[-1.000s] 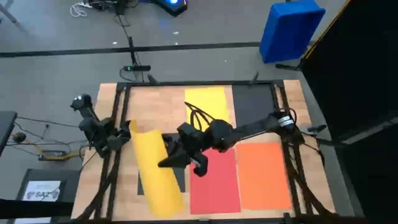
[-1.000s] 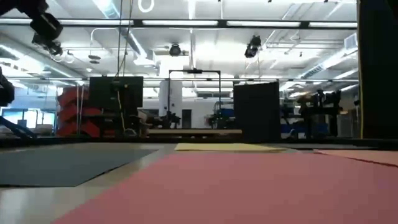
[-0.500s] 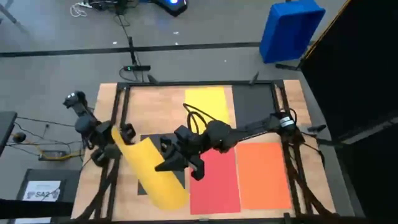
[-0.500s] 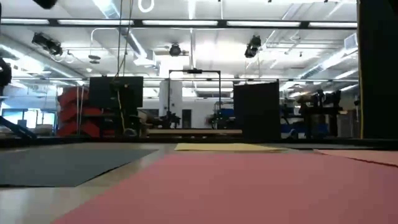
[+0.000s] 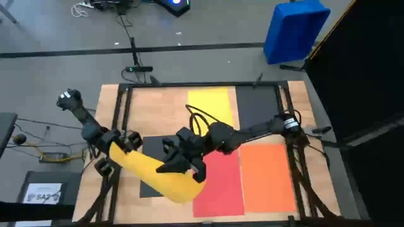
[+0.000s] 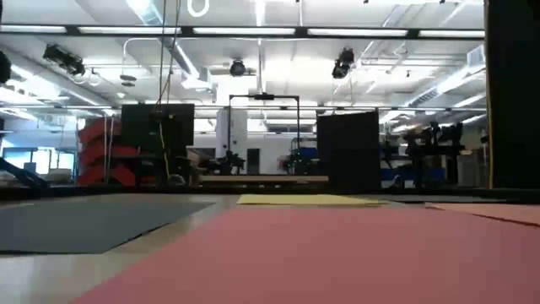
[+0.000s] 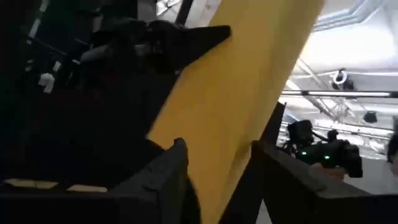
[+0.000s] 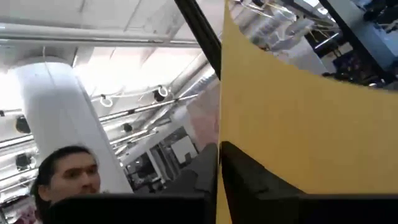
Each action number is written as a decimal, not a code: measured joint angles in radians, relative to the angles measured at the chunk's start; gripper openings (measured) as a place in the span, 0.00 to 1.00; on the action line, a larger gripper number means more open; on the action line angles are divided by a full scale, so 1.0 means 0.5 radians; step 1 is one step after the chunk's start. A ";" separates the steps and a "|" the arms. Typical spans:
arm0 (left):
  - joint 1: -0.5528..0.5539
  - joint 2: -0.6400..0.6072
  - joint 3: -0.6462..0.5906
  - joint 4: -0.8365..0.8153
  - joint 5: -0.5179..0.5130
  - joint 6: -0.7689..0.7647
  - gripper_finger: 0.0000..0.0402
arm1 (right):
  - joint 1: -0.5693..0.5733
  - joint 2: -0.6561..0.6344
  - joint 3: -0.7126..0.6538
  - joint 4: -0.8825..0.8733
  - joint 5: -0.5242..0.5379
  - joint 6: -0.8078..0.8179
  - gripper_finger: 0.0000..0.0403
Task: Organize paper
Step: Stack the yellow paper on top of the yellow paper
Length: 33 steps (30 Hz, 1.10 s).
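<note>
The left gripper's (image 5: 120, 142) fingers (image 7: 165, 177) are part open around one end of a deep-yellow, thin rectangular paper sheet (image 5: 154, 173), which runs up between them in the left wrist view. The right gripper's (image 5: 183, 165) fingers (image 8: 261, 177) are clenched on the same sheet, pinching its edge near the middle of the desk. Below them, the wooden desk (image 5: 161, 104) with its black frame carries the other sheets lying flat: a lemon-yellow sheet (image 5: 210, 104) and a dark grey sheet (image 5: 257, 104) side by side at the far edge, a red sheet (image 5: 221, 186) and an orange sheet (image 5: 266, 176) side by side nearer, and another dark grey sheet (image 5: 146, 186) partly under the lifted, bowed one. A person's head (image 8: 65, 171) shows in the right wrist view.
</note>
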 joint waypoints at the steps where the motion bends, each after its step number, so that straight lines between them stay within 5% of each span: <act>1: 0.005 0.036 0.000 0.037 0.010 0.000 0.40 | -0.002 0.000 0.000 -0.013 0.006 -0.013 0.00; 13: 0.007 0.320 0.000 0.314 0.015 0.216 0.39 | -0.047 0.000 -0.002 -0.221 0.119 -0.097 0.00; 18: 0.007 0.371 0.000 0.215 -0.100 0.256 0.28 | -0.058 -0.001 -0.002 -0.430 0.152 -0.143 0.00; 25: 0.007 0.345 0.000 0.056 -0.265 0.204 0.03 | -0.085 -0.027 -0.003 -1.287 0.329 -0.323 0.00; 33: 0.015 0.331 0.000 0.034 -0.352 0.206 0.00 | -0.136 -0.256 -0.004 -2.307 0.905 -0.645 0.00</act>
